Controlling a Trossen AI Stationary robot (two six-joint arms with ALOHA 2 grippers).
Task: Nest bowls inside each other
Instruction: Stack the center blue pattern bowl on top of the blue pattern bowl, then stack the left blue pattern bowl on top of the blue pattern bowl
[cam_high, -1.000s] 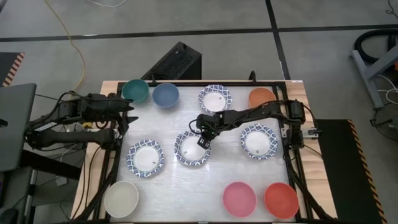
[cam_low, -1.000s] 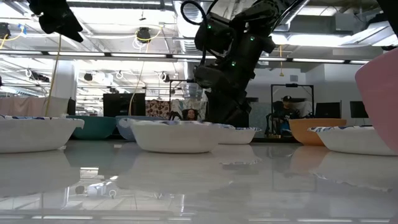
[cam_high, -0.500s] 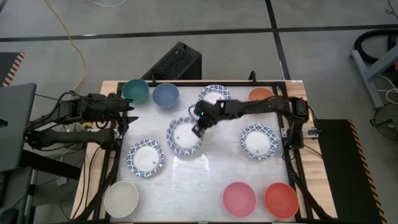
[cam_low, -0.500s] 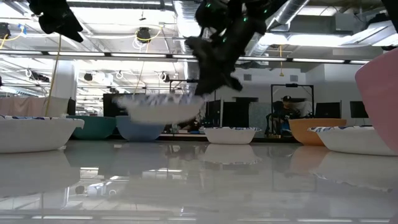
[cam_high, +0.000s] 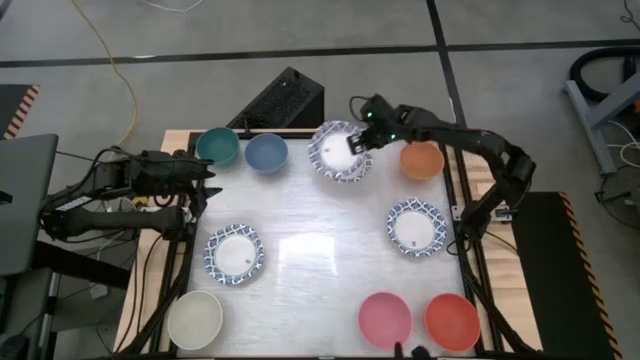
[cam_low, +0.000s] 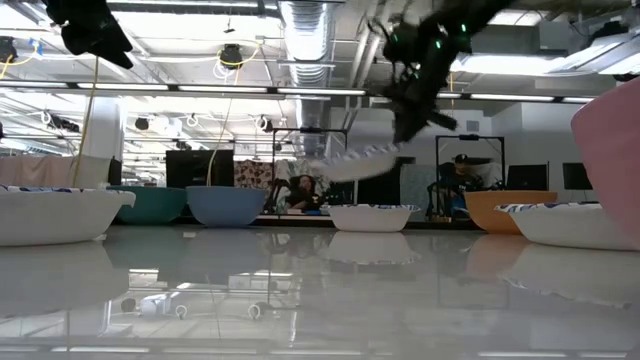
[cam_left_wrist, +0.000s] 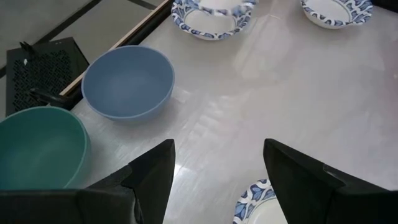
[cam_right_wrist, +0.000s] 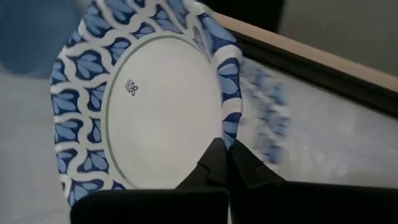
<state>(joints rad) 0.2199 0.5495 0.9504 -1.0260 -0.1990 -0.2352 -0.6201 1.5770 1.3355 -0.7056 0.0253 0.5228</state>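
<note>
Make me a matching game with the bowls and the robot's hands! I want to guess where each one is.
Things:
1. patterned bowl in the air
2. teal bowl
3. red bowl
4. left hand

Places or states:
A. near right corner of the table
B. open, holding nothing
C. pinched at its rim by the right hand
D. far left corner, beside the blue bowl

Pairs: 1-C, 2-D, 3-A, 4-B

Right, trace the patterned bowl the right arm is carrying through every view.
High: carried bowl at top centre.
Low: tilted in the air, centre.
Left wrist: upper edge.
Right wrist: fills the picture, rim pinched.
Shared landmark: blue bowl, beside it.
</note>
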